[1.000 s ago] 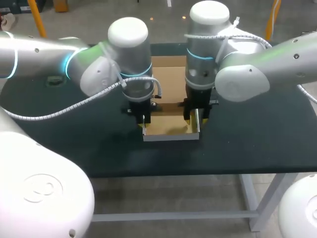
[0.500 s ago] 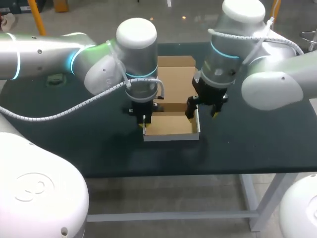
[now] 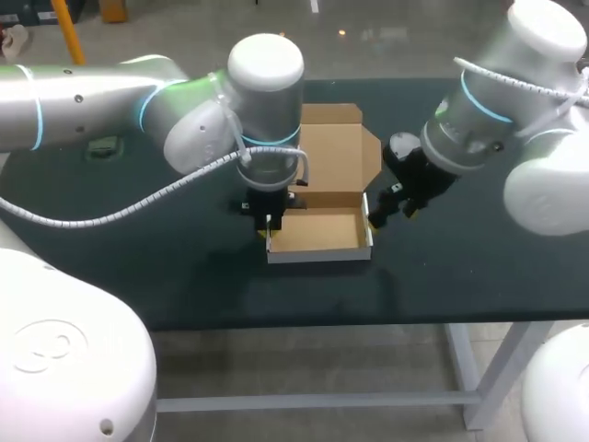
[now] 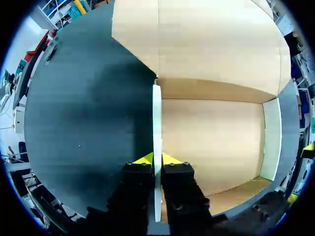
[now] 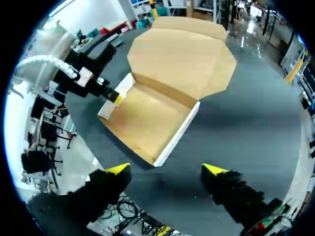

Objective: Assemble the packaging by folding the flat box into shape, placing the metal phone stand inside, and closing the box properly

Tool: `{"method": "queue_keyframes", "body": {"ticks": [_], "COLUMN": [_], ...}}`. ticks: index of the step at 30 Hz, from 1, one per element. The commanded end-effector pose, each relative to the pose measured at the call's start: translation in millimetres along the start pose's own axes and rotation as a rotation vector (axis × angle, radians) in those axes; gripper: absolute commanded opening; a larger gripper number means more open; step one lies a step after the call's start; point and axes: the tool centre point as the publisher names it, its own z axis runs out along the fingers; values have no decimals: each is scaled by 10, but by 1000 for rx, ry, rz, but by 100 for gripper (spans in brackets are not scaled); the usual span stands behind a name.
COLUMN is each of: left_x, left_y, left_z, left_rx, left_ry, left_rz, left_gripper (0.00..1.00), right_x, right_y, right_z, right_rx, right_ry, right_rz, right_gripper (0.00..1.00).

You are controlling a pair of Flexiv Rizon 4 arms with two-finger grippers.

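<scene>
Left fingers pinch the box by its left wall. The box sits mid-tabletop near the front edge, lid lying open toward the far edge. Right fingers hang spread wide, just off the right wall. Best bet: hold that wall upright, gently, without crushing the card. Inside the box, nothing; no stand yet.

Most prominent non-task item in view: the table.
Its dark matte top is spanning nearly the full width of the head view, with the front edge running straight across. Underneath, a pale grey frame is showing: a crossbar is running along the front and angled leg struts are meeting at the right. The top is catching a soft sheen in both wrist views.
</scene>
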Motion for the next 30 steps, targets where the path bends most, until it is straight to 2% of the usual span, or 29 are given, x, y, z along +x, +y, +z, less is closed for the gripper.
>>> {"method": "queue_keyframes", "body": {"ticks": [1, 6, 15, 22, 30], "left_x": [27, 28, 9, -1, -27], "left_y": [14, 14, 19, 33, 56], "left_z": [3, -9, -17, -41, -58], "left_rx": [2, 2, -6, -14, -23], "left_ry": [-23, -28, -38, -62, -83], "left_rz": [0, 5, 7, 12, 17], "left_gripper": [0, 0, 0, 0, 0], "right_x": [0, -24, -55, -57, -91], "right_y": [-39, -81, -239, -346, -481], "right_z": [7, -107, -342, -445, -540], "right_rx": [-40, -79, -120, -136, -152], "right_ry": [-3, 37, 137, 127, 165], "right_rz": [-1, -69, -272, -354, -469], "right_gripper": [100, 100, 100, 100, 100]}}
